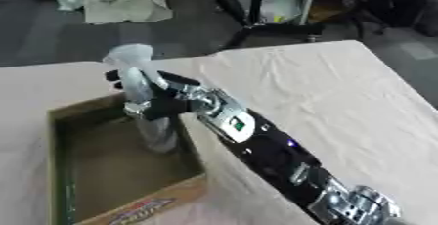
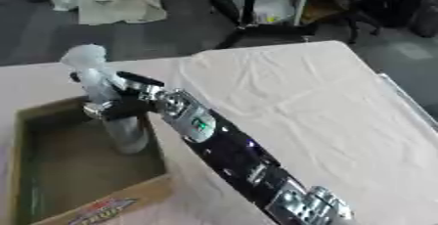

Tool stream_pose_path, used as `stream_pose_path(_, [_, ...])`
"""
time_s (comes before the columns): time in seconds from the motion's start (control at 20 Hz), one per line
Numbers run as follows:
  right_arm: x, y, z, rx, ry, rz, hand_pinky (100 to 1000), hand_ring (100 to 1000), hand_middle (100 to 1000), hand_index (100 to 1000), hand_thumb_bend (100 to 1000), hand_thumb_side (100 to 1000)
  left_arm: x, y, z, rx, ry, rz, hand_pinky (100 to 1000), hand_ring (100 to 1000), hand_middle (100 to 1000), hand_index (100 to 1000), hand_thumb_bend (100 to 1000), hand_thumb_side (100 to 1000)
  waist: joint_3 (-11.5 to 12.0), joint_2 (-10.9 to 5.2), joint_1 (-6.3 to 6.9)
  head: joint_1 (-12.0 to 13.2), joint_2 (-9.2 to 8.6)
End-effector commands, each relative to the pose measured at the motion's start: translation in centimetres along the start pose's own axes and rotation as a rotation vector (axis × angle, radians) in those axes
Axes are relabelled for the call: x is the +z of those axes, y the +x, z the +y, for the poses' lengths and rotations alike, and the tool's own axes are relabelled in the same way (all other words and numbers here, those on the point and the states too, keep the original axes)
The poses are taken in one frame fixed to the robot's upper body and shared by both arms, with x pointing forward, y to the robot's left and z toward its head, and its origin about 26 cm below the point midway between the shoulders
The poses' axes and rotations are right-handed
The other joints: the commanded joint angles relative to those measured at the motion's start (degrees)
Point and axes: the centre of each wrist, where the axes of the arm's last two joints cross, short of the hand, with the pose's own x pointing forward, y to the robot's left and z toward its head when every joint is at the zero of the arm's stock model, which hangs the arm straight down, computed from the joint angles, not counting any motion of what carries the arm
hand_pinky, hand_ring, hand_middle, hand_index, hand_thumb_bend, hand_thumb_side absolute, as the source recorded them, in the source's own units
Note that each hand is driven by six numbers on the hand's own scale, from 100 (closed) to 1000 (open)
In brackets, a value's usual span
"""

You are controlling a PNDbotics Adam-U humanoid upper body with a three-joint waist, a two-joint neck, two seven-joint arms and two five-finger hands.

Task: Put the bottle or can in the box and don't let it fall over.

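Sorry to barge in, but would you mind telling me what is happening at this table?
The robot's right hand has its fingers curled round a clear bottle and holds it nearly upright, tilted slightly, with its lower end inside the open cardboard box on the cloth-covered table. Whether the bottle's base touches the box floor cannot be told. The left hand is out of view.

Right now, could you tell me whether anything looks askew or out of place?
The bottle leans, top away from the right hand holding it, base low inside the box. Otherwise nothing looks odd.
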Motion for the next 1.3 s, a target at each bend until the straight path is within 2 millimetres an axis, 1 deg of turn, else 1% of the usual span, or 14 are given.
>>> stream_pose_path(0.05, [0.3,1.0,-1.1,0.0,0.0,-0.019,994,1000,1000,1000,100,470,-0.1,0.7,0.4,-0.029,-0.007,-0.023,1000,920,1000,809,175,878,-0.27,-1.21,0.36,0.44,-0.1])
stream_pose_path(0.35, [0.8,1.0,-1.3,-0.036,-0.015,-0.021,999,1000,1000,1000,100,470,0.0,0.5,0.5,-0.035,-0.005,-0.019,1000,921,1000,809,175,879,-0.98,-1.3,0.48,0.82,-0.27])
stream_pose_path(0.6, [1.0,0.5,-1.1,-0.06,-0.001,-0.006,1000,1000,1000,1000,100,470,0.1,0.4,0.6,-0.037,-0.005,-0.014,1000,920,1000,809,172,884,-1.26,-1.15,0.72,0.64,-0.52])
stream_pose_path(0.9, [1.4,0.3,-1.5,-0.083,-0.001,-0.002,1000,1000,1000,1000,100,470,0.1,0.3,0.5,-0.039,-0.012,-0.011,1000,920,1000,810,171,885,-1.59,-1.03,0.83,0.72,-0.62])
stream_pose_path(1.3, [2.2,0.7,-2.2,-0.079,-0.032,-0.017,1000,1000,1000,1000,100,470,0.3,0.1,0.6,-0.044,-0.011,-0.004,1000,919,1000,810,169,885,-2.52,-1.17,1.11,1.11,-0.68])
